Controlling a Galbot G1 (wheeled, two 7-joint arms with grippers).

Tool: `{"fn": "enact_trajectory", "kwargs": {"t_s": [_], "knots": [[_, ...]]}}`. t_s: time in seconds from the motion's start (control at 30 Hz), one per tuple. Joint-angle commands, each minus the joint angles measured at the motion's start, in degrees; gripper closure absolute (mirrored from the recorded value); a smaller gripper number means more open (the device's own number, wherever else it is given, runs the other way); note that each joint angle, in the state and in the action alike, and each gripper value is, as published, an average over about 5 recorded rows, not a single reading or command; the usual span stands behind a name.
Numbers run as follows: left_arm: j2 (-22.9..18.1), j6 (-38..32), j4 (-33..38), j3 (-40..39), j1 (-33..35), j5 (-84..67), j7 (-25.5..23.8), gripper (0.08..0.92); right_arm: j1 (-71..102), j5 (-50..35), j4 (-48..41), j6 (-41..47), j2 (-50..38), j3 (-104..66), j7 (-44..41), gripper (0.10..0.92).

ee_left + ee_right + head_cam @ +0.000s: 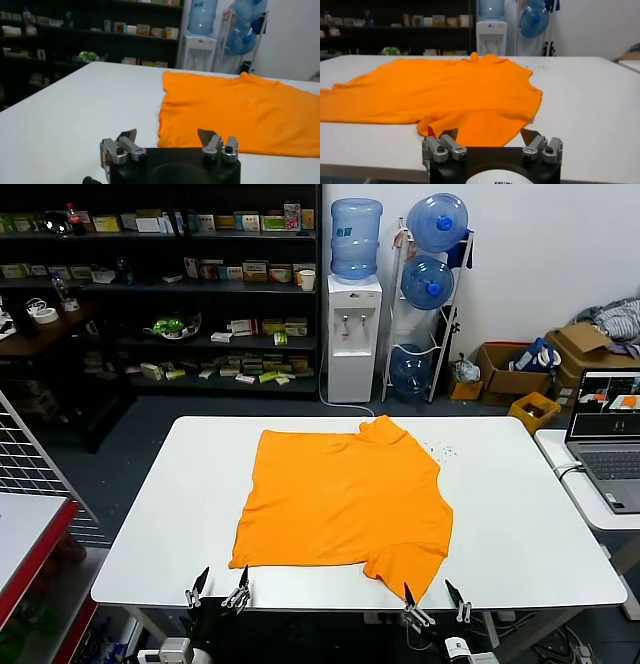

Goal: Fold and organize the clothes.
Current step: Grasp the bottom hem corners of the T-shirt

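Head view: one T-shirt (345, 499), two claws.

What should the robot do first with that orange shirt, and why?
Probably reach both open grippers, left and right, forward to the shirt. It lies spread on the table, unfolded, and both hover at the near edge, holding nothing.

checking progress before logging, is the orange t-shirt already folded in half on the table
No, the orange T-shirt lies spread flat on the white table, one sleeve out at its near corner, with no fold made.
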State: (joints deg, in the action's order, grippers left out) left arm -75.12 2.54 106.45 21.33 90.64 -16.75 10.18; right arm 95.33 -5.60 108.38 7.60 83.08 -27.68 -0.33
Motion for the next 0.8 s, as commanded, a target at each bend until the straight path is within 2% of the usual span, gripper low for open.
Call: {"fn": "enact_trajectory", "kwargs": {"t_s": [0.03,0.13,0.27,0.8], "knots": [[0.26,2.7,-5.88,-1.09,-7.04,-0.72,-0.04,0.177,-3.35,0.24,-2.67,3.15,0.0,0.82,1.25,0.203],[0.22,2.69,-6.97,-1.14,-7.3,-0.63,-0.12,0.178,-3.55,0.8,-3.24,2.84,0.53,1.28,1.16,0.206],[0.14,2.63,-7.9,-1.22,-7.57,-0.73,0.03,0.224,-3.74,1.55,-3.59,2.33,1.07,1.61,1.24,0.299],[-0.23,2.51,-7.59,-2.04,-7.47,-0.16,0.28,0.684,-2.56,2.29,-3.13,1.11,1.38,1.69,1.49,0.766]]}}
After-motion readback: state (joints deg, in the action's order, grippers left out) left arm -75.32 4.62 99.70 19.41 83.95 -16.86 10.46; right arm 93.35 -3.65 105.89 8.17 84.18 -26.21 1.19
